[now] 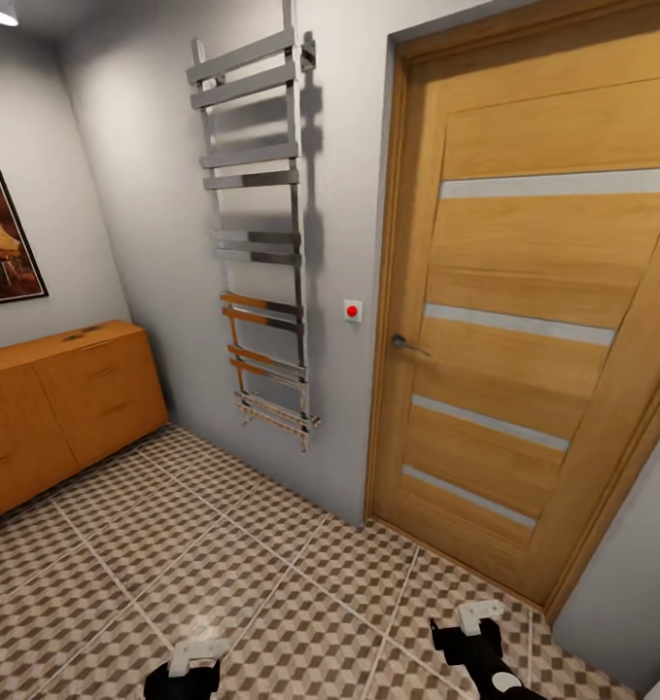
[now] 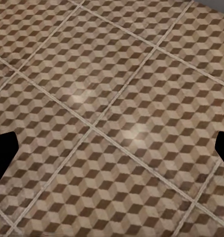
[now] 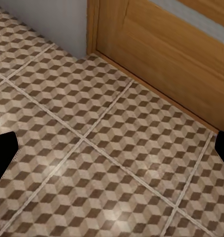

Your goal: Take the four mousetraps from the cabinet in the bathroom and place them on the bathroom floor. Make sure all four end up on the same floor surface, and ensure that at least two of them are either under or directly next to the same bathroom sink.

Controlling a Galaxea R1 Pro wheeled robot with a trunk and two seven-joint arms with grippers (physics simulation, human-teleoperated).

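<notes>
Cube-patterned bathroom floor [image 1: 223, 564]; cabinet [image 1: 57, 408] left, wooden door [image 1: 524, 340] right.

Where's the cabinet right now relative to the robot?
In the head view the cabinet stands at the left edge against the grey wall, below a framed picture, left of the chrome towel rail, across the tiled bathroom floor.

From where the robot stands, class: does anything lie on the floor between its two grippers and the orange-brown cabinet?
Nothing visible does. Bare patterned bathroom floor stretches from the left gripper and right gripper to the cabinet at the far left wall.
</notes>
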